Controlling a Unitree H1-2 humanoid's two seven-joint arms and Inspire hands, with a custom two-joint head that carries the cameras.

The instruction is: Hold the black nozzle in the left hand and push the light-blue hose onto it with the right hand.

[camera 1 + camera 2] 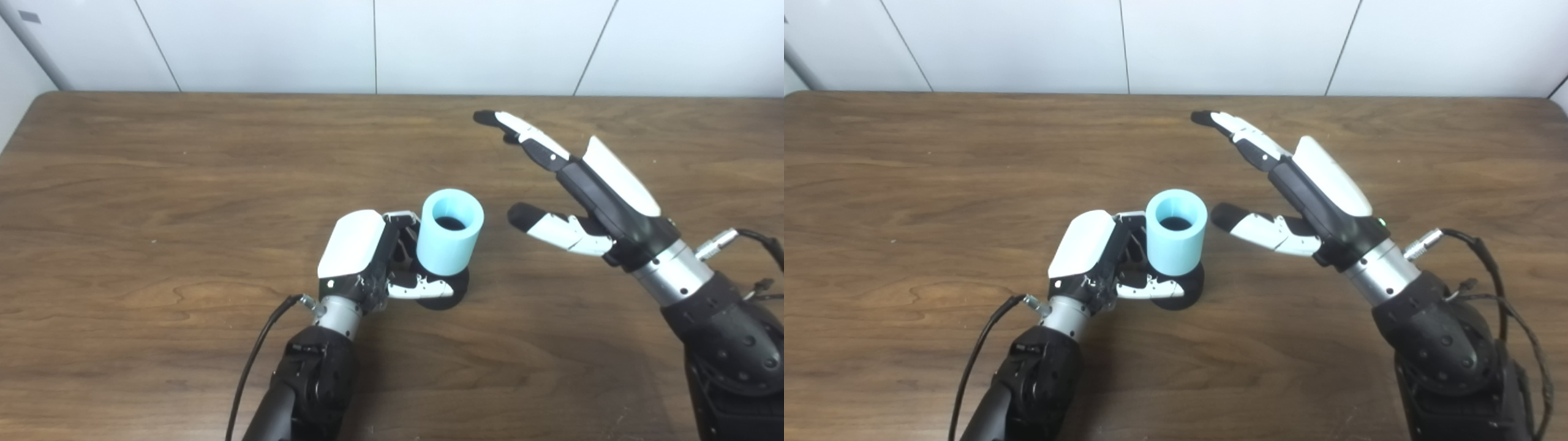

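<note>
Left eye view: left hand clamped on nozzle, hose seated upright on it; right hand just right, fingers apart, empty.

Two head cameras, side by side, looking down at table.

You see a matt light-blue hose, smooth like plastic, on a black nozzle. Your table shows brown wood grain with a dull sheen

No readable text, labels, brands or numbers appear on anything in view.
</note>
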